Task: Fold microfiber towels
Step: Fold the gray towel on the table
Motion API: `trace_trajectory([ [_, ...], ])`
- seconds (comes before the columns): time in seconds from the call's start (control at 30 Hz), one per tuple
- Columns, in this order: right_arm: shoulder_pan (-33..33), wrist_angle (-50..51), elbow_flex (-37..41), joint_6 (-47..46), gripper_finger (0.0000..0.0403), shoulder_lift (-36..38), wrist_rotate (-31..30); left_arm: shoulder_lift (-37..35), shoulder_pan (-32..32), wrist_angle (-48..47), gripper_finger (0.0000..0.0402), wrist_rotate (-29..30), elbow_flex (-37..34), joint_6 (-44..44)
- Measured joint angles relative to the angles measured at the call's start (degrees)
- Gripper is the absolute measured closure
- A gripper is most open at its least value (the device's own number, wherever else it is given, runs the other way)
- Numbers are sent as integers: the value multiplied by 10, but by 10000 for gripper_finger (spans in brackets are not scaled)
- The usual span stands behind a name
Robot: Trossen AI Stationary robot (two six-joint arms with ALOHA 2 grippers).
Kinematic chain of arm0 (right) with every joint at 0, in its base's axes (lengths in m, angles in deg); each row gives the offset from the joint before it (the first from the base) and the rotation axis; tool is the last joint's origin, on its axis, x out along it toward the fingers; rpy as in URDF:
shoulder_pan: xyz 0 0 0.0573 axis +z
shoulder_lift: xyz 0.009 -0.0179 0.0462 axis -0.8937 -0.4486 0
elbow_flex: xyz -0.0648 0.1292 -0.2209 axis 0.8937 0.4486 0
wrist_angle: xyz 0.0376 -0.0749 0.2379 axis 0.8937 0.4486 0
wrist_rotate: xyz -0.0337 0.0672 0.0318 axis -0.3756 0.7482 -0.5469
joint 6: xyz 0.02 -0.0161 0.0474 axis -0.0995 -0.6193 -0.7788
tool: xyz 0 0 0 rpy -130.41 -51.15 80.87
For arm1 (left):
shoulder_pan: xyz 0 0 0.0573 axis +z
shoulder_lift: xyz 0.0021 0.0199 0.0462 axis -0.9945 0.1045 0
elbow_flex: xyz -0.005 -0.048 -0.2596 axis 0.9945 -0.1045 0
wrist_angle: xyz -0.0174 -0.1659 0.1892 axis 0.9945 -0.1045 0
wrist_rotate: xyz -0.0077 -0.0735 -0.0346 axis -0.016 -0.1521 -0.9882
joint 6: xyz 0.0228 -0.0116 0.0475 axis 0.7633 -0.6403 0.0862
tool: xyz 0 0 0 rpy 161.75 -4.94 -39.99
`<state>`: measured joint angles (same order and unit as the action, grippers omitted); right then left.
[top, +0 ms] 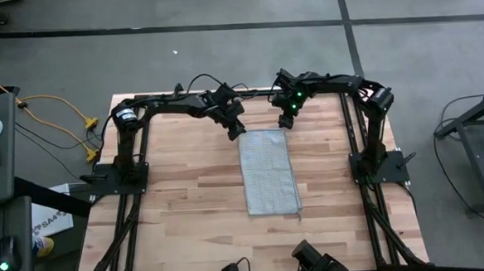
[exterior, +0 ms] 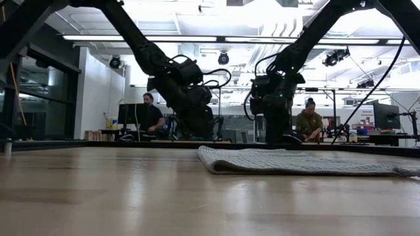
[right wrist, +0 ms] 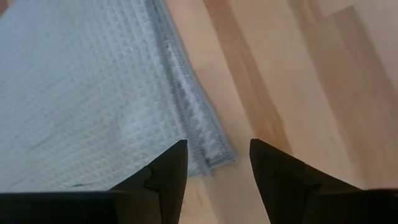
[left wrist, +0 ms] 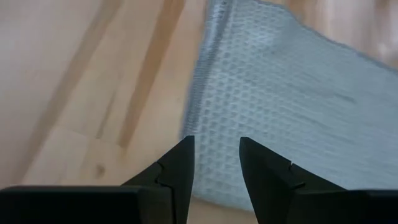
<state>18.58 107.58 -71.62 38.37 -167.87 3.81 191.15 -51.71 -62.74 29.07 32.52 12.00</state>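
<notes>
The light grey-blue towel (top: pixel 269 171) lies flat on the wooden table as a long folded strip, running from far to near. My left gripper (top: pixel 236 129) hovers just above the towel's far left corner (left wrist: pixel 205 124), fingers open. My right gripper (top: pixel 288 121) hovers just above the far right corner (right wrist: pixel 214 152), fingers open. In the right wrist view the corner shows two stacked layers. In the low view the towel (exterior: pixel 295 162) lies flat with both arms behind it.
Bare wooden tabletop (top: pixel 179 197) lies on both sides of the towel and toward the near edge. Black arm frames (top: pixel 128 175) stand along the table's left and right sides. People sit at desks in the room behind the table (exterior: pixel 151 115).
</notes>
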Motion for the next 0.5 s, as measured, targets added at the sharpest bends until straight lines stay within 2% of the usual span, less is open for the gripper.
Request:
trace_trajectory([
  [0.5, 0, 5, 0, 2, 235, 0, 18, 1, 11, -14, 272, 6, 0, 2],
])
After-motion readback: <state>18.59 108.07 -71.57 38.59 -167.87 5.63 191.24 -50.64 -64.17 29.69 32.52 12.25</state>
